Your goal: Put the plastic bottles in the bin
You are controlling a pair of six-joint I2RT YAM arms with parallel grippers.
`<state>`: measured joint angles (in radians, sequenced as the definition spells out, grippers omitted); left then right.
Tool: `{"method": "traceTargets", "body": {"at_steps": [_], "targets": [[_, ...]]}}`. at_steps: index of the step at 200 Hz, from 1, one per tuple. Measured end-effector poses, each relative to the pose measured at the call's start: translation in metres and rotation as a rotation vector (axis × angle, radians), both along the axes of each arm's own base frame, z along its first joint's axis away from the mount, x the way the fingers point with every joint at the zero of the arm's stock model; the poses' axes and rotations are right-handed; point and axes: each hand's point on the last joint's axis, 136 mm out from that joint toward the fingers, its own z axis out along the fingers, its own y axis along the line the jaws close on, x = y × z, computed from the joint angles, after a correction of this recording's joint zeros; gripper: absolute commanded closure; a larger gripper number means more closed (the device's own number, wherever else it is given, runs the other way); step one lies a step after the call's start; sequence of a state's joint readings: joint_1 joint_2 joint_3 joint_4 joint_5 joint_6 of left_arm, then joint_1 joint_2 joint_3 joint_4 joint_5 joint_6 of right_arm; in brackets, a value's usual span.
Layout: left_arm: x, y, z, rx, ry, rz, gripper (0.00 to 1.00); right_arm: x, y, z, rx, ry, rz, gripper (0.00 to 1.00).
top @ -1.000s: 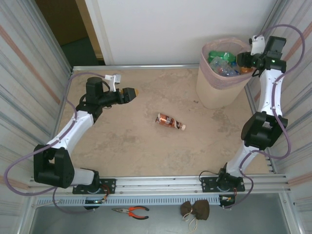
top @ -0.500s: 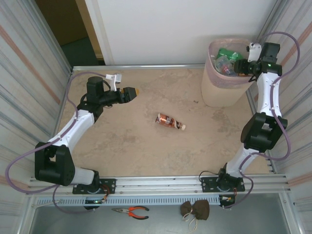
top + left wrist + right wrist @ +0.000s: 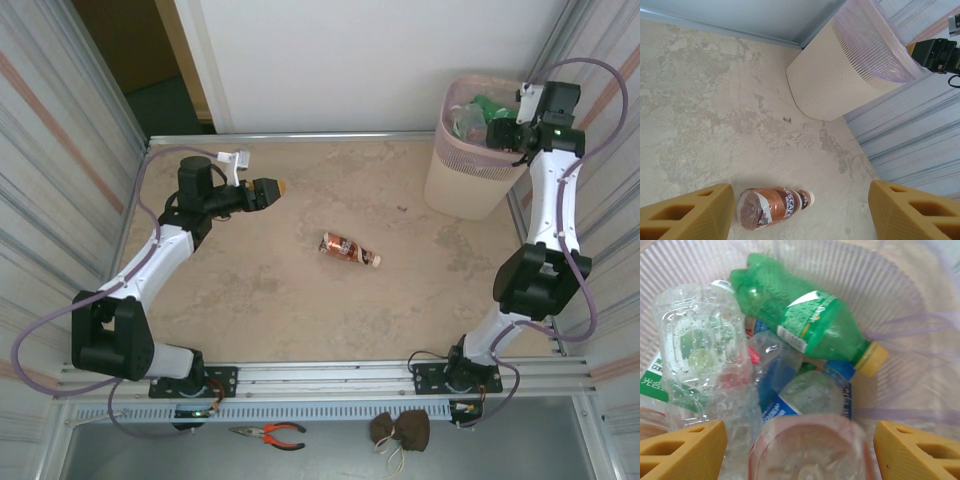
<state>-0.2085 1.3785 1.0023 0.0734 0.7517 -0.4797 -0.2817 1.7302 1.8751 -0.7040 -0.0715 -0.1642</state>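
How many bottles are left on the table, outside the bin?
1: a brown-labelled bottle on its side at the table centre, left of the bin. Another could hide behind it.

Left arm (image 3: 150,255): base link leans left, elbow low at the near-left, forearm rising toward the far side, wrist turned right. Left gripper (image 3: 270,188) is level and points right, jaws parted wide.

Right arm (image 3: 545,215): stretched long toward the far-right corner, wrist bent left. Right gripper (image 3: 497,133) is tipped downward, jaws spread, tan fingers (image 3: 682,450) well apart.
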Motion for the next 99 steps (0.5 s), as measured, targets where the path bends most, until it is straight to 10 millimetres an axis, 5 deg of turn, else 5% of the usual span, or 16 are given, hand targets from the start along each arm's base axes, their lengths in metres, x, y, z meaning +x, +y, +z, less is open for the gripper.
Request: {"method": "traceTargets", "body": {"at_steps": [99], "targets": [[0.0,-0.001,0.002,-0.006,-0.009,-0.007,0.29,-0.009,0.004,0.022,0.047,-0.036,-0.002,0.63]]}}
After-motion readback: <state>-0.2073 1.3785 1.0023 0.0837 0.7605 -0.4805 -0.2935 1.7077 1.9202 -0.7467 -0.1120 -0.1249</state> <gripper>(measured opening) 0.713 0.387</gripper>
